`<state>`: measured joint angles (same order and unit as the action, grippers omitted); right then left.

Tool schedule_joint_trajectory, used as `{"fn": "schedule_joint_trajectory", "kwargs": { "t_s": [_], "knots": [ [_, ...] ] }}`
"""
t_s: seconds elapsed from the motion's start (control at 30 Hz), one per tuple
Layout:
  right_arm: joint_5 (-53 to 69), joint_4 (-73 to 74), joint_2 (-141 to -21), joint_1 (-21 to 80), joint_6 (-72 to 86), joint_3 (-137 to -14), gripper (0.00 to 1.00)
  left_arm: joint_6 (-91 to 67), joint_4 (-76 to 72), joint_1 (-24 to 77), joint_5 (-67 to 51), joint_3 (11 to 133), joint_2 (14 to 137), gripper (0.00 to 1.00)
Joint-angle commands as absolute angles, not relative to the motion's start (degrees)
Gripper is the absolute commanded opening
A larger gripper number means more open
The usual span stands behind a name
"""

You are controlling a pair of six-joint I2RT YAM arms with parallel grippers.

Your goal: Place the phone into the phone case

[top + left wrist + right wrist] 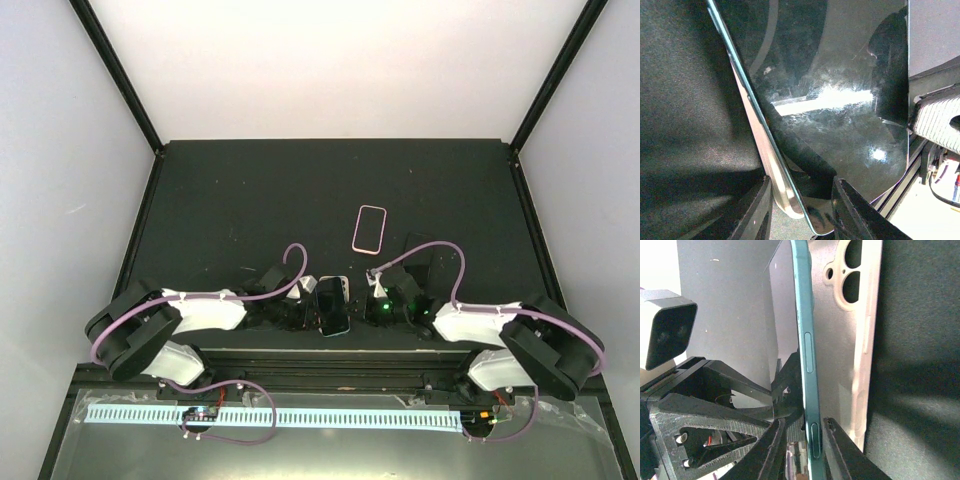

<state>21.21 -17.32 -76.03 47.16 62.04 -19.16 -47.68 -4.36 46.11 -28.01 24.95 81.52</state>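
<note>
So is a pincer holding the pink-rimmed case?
No, the pink-rimmed case lies flat on the dark table, with nothing gripping it.

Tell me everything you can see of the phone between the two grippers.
The phone is a slim slab: glossy, smudged dark glass face, teal metal-looking edge with long side buttons. It stands tilted by the near edge of the table, gripped low by the left gripper, the right gripper close by. A pale case lies flat beneath it.
</note>
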Motion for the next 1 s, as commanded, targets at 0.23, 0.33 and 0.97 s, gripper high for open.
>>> {"fn": "schedule_joint_trajectory", "kwargs": {
  "t_s": [0.23, 0.33, 0.97],
  "knots": [
    [28.8, -31.7, -81.1, 47.6, 65.0, -17.8, 0.14, -47.7, -2.6, 47.3, -25.7, 27.2, 81.8, 0.34],
    [27.1, -30.6, -77.8, 47.6, 64.8, -17.2, 0.1, -47.9, -0.6, 47.3, -24.5, 27.6, 79.6, 0.38],
    [17.3, -15.0, -65.9, 47.5, 66.8, -17.8, 0.05, -48.5, -4.8, 45.1, -24.1, 27.2, 77.8, 0.66]
  ]
}}
